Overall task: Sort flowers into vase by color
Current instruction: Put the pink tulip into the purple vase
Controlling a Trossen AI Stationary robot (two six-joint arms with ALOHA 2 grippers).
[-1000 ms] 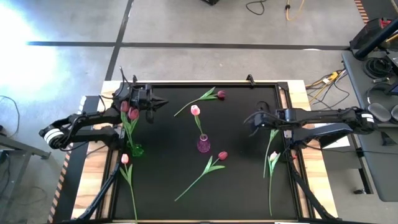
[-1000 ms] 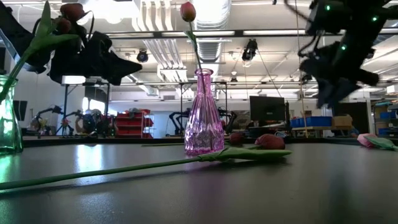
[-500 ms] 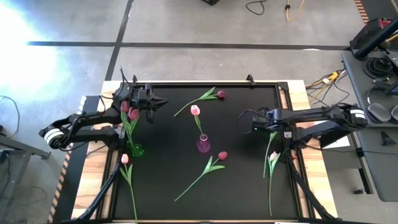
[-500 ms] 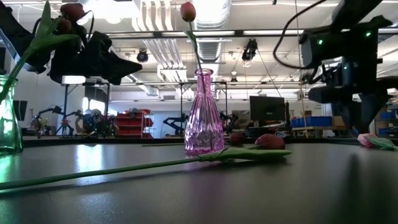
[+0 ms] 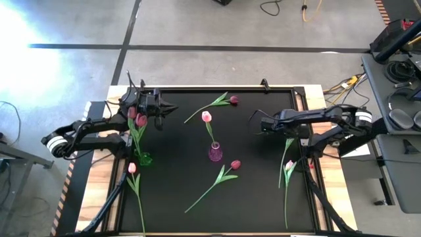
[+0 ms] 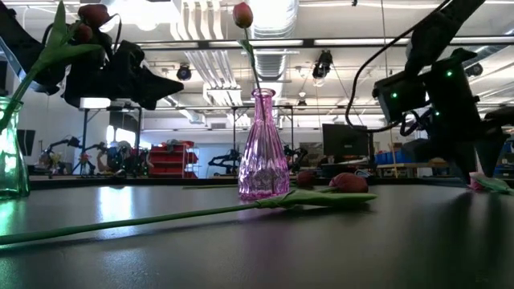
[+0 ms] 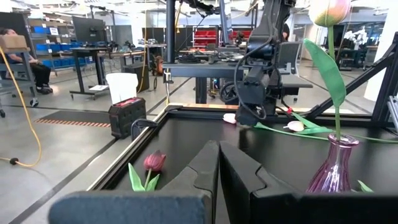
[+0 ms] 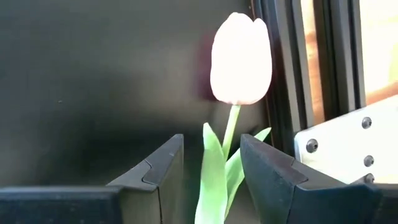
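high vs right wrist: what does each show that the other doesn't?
Only the high view: the whole table, the pink vase with one tulip in it, the green vase, the left gripper shut beside it, and red tulips lying loose on the mat.

Only the right wrist view: the pale tulip close up, its stem and leaves between the open fingers of the right gripper.

Both: the right gripper and pale tulips at the table's right edge.
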